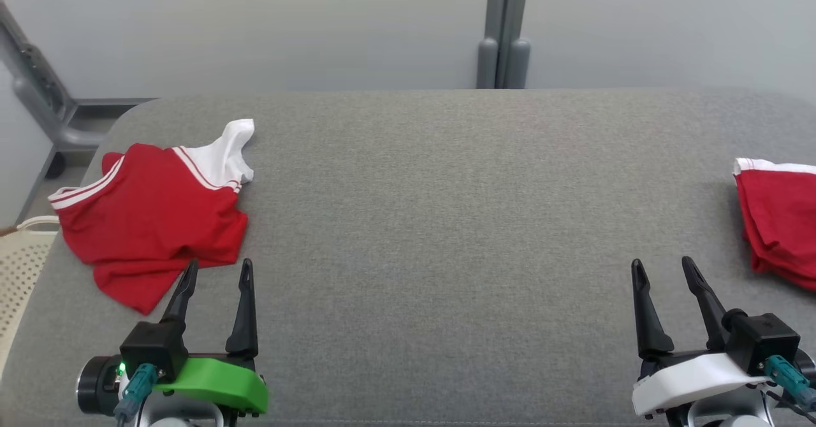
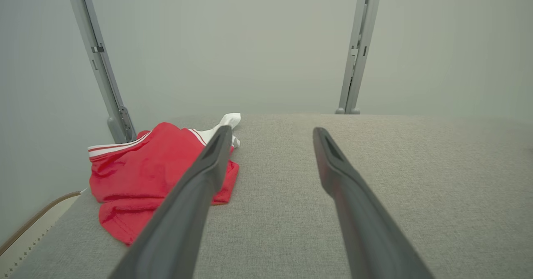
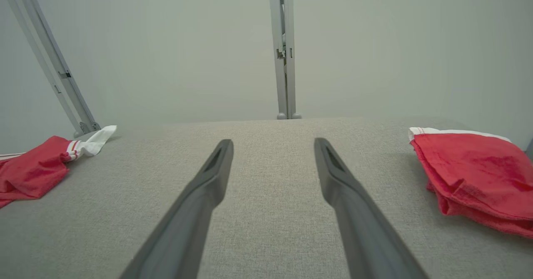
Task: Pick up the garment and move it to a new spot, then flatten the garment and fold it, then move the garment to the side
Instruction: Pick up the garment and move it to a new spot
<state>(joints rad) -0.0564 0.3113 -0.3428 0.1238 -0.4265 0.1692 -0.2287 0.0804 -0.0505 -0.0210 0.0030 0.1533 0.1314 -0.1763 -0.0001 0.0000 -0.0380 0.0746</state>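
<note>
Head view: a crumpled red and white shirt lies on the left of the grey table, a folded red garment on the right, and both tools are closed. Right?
Not quite: the left tool and right tool are both open, fingers spread, as the head view shows. The crumpled shirt does lie on the left of the table, the folded garment on its right.

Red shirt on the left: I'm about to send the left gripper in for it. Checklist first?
1. Left gripper open, empty: ok.
2. Right gripper open, empty: ok.
3. Red shirt lying free on the table, just ahead of the left gripper: ok.
4. Shirt flat: not ok, crumpled, white sleeve bunched.
5. Folded garment apart at the right edge: ok.
6. Shirt's front or back up: cannot tell.
</note>
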